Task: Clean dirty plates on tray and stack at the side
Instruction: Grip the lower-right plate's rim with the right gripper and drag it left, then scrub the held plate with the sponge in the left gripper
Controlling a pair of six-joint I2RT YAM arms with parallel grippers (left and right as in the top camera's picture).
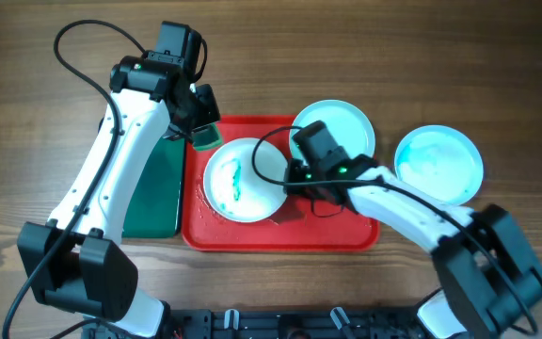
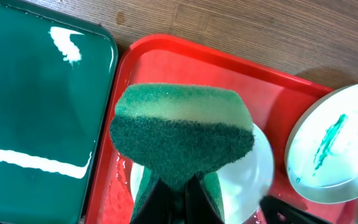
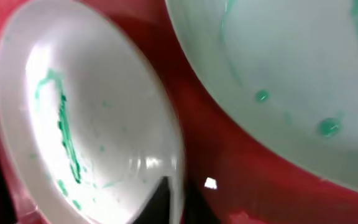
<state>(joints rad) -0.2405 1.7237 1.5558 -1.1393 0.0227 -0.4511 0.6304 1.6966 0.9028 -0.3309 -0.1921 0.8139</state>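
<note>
I judge the smeared plate [image 1: 238, 184] stiff, light and wet-slick; right gripper [image 1: 285, 177] pinches its rim, left gripper [image 2: 178, 196] clamps the sponge [image 2: 182, 134].

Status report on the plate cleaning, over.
Left tool shut on sponge. Right tool gripping rim of smeared plate, on tray. Nothing between sponge and plate.

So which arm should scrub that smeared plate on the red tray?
Left. The left gripper holds the green sponge right beside the smeared plate, while the right gripper is occupied gripping that plate's rim.
</note>
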